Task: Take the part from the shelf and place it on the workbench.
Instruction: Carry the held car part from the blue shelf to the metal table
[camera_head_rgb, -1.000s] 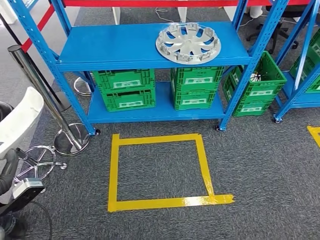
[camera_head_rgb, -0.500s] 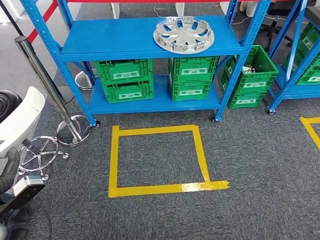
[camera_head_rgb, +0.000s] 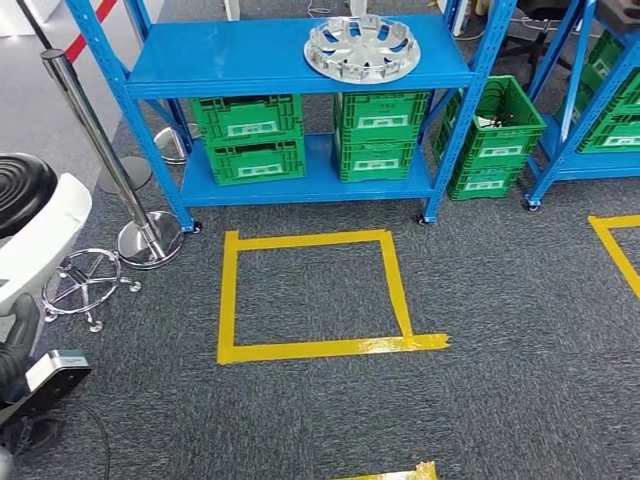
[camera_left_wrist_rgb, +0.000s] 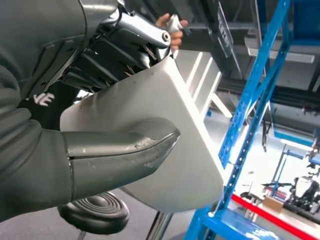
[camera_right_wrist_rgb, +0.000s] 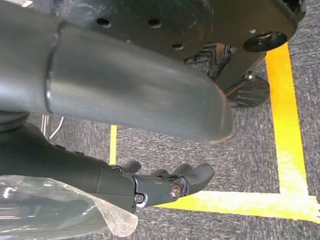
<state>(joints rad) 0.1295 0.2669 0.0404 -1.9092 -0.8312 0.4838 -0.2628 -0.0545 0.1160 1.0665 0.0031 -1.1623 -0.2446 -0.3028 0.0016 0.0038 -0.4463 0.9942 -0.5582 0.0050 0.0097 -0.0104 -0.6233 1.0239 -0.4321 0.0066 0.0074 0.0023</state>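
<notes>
Blue shelf (camera_head_rgb: 226, 60) ahead no longer holds the part; left hand holds it, a white curved panel, so carrying it to the workbench comes next.

Industrial workshop or warehouse floor. Blue steel racking (camera_head_rgb: 294, 60) with perforated uprights, well ahead of left hand (camera_left_wrist_rgb: 113, 155). Green plastic crates (camera_head_rgb: 249, 140) on lower shelf, more in neighbouring rack. Yellow floor tape (camera_head_rgb: 317, 345) marking square bay on grey carpet, near right hand (camera_right_wrist_rgb: 166, 185). Chrome barrier post (camera_head_rgb: 106, 150) with red belt, beside racking.
</notes>
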